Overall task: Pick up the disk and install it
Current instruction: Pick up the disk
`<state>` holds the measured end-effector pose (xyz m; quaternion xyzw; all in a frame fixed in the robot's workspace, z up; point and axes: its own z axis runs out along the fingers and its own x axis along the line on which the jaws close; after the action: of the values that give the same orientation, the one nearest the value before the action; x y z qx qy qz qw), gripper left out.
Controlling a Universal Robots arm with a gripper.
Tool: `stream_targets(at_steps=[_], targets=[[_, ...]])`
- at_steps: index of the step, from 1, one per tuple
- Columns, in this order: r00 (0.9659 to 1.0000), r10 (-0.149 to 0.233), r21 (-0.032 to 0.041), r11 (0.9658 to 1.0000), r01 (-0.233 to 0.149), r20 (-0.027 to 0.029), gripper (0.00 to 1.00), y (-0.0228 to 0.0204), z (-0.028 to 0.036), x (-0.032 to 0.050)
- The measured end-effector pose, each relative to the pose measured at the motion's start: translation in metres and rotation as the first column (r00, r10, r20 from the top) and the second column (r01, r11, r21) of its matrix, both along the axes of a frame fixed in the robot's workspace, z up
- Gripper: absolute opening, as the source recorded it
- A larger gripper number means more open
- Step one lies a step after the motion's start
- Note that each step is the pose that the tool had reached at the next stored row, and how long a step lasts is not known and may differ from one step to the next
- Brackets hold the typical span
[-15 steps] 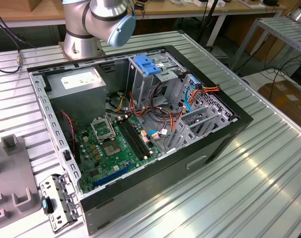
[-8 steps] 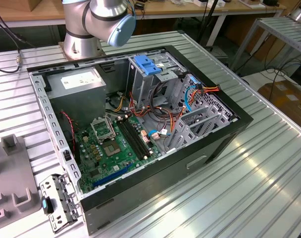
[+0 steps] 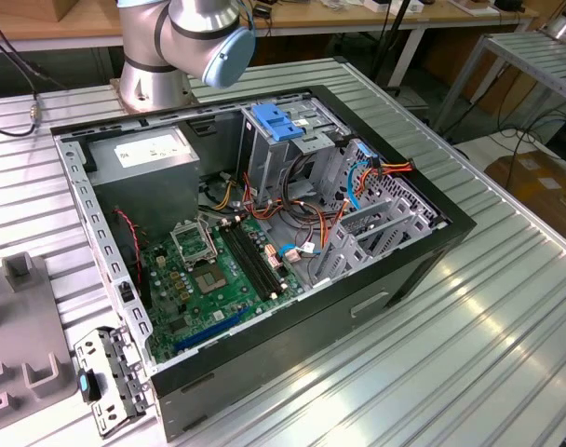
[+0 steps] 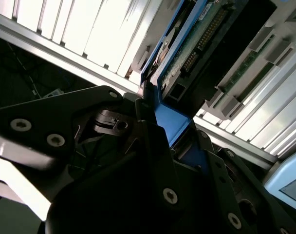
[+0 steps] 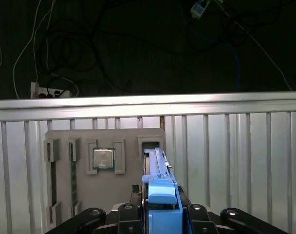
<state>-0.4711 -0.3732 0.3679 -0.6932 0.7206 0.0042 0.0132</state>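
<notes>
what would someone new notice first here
The open computer case dominates the exterior view, with its green motherboard and tangled cables laid bare on the ribbed metal table. In the first wrist view, the blue-railed disk stands on edge, clamped in the hand, at a grey tray that holds a processor chip.

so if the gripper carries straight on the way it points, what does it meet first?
The gripper meets the disk first: it is already between the jaws. Past it, likely the grey fixture tray on the ribbed table, though depth is unclear.
</notes>
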Motion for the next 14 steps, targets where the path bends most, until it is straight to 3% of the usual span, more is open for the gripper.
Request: stream_targets(at_steps=[14], targets=[[1.0000,0.000,-0.0001,1.0000,0.000,-0.0002,0.37,0.0000,0.0050,0.0000]])
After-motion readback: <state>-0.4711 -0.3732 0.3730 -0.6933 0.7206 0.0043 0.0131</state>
